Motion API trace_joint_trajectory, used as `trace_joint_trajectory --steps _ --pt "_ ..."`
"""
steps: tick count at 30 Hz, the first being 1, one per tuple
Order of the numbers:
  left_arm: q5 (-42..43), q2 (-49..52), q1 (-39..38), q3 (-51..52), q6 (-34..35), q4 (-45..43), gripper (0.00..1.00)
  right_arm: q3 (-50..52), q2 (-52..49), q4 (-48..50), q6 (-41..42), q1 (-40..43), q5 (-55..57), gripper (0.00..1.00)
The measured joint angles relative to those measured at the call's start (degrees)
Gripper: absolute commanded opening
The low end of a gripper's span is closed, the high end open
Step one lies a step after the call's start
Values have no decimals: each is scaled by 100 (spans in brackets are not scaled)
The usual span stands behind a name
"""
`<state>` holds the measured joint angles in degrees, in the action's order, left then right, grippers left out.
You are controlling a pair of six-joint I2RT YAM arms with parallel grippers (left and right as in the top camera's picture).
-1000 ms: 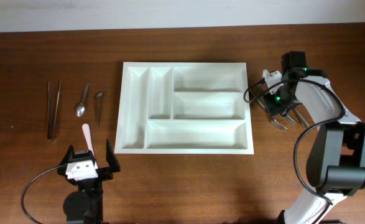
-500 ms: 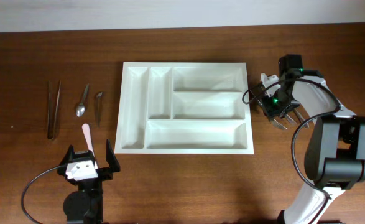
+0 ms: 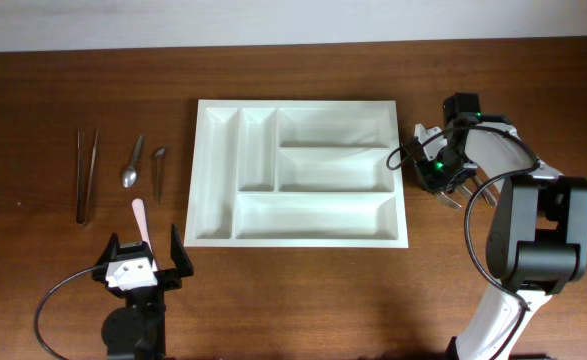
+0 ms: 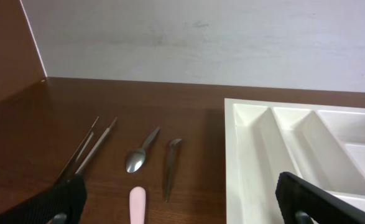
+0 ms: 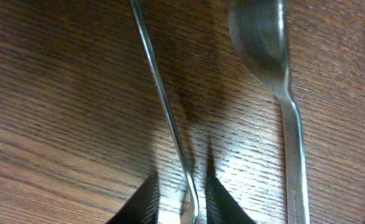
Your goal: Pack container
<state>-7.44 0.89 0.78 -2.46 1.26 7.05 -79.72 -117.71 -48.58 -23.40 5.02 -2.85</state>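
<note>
The wooden table (image 3: 303,300) is seen from above. The container (image 3: 323,192), a white five-compartment tray, is set flat at its middle, every compartment bare.

The right arm (image 3: 533,230) is bent in from the front edge, with a green light (image 3: 441,158) lit near its wrist. The right gripper (image 5: 183,200) is held low over the wood just beside the container's right rim. Its dark fingertips (image 5: 146,202) are drawn close on either side of a thin metal rod (image 5: 163,106). The rod is not yet pinched. A steel utensil (image 5: 275,50) is lying just right of the rod.

The left gripper (image 3: 143,262) is parked near the front edge, left of the container, jaws spread wide and nothing between them.

Further back, a row of pieces is laid out on the wood: long tweezers (image 3: 86,175), a spoon (image 3: 131,168), a small steel tool (image 3: 158,165), and nearer the left gripper, a pink handle (image 3: 141,218).
</note>
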Motion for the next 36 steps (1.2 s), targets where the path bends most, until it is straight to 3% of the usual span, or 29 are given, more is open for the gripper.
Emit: trace_joint_trajectory --steps 1,13,26,36 --pt "0 0 2 0 -2 0 99 0 0 4 -39 0 -7 4" --pt "0 0 0 0 0 0 99 -162 -68 -389 -39 0 -144 4" --pt "0 0 0 0 0 0 99 -1917 -103 -1759 15 0 -208 4" --pt "4 0 2 0 0 0 99 -2221 -103 -2131 -264 -341 -555 4"
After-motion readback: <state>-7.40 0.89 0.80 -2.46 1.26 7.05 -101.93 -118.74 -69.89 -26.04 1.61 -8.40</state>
